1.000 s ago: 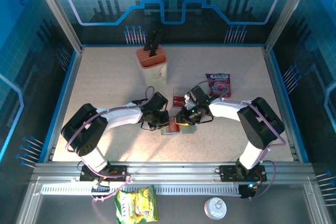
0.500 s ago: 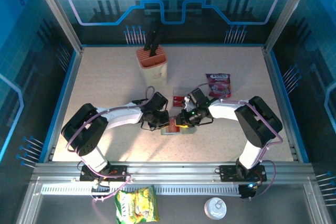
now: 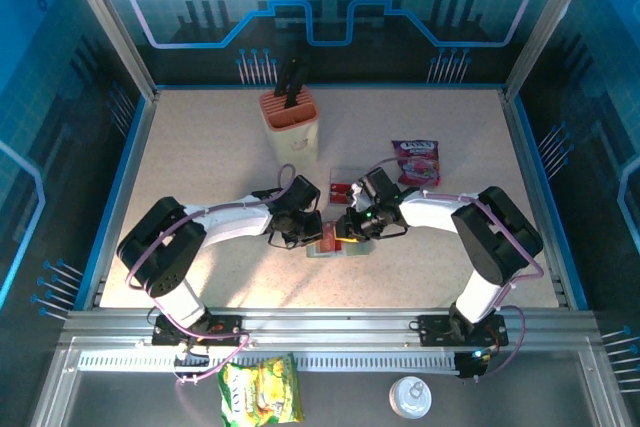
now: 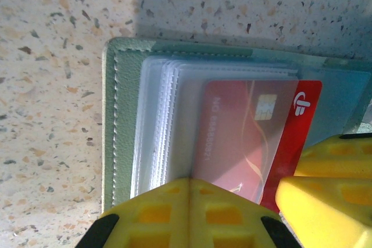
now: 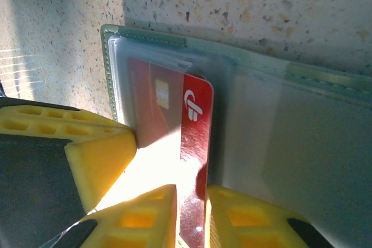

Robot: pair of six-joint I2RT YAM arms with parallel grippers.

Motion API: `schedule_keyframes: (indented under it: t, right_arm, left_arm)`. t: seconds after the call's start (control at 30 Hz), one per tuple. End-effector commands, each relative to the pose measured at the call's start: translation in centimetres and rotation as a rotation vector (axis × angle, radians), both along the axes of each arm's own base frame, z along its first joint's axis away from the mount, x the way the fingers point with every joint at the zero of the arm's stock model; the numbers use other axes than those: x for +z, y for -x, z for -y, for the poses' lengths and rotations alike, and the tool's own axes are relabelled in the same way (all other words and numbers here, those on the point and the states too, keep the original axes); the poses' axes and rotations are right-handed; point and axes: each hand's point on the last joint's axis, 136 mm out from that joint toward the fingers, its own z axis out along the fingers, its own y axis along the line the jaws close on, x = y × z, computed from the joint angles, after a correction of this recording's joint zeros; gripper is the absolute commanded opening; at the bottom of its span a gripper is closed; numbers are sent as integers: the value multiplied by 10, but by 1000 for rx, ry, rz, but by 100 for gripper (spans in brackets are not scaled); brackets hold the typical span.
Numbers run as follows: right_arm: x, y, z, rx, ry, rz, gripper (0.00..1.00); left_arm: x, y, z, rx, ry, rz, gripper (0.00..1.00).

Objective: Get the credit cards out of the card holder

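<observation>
**Red card half out of its sleeve, right gripper closing on it**

The left gripper (image 4: 189, 190) has its yellow fingers together, pressed down on the near edge of the card holder (image 4: 110, 120). The holder lies open and flat on the speckled table (image 3: 200, 147), about the middle of it, between the two wrists; it has a grey-green stitched border and a stack of clear sleeves fanned inside. A red card (image 4: 256, 137) with a chip and a white logo sticks part-way out of one sleeve toward the right; its bare strip is a deeper red than the part under plastic. The right gripper (image 5: 192, 201) is closing on that bare strip, a yellow finger on either side. Farther right and toward the back lies a purple snack packet (image 3: 415, 160), well apart from the holder.

Against a second ago, the holder and the left arm sit just where they were. The right wrist has edged a little nearer over the holder, and the card looks no further out than before.
</observation>
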Motion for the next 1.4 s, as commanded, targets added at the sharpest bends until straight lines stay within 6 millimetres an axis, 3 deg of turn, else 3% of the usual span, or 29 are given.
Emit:
schedule_keyframes:
  t: [0.0,0.47,1.0,1.37]
  right_arm:
    - [4,1,0,-2,-31,-6,19]
    - [-5,2,18,-24,33,7,11]
    - [9,2,44,-21,130,56,9]
    - [20,-2,44,-24,144,72,9]
  left_arm:
    - [-16,12,-11,-12,-71,-55,0]
    - [-15,12,-12,-11,-72,-52,0]
    - [-12,11,-12,-10,-72,-46,0]
    - [-11,12,-12,-11,-73,-46,0]
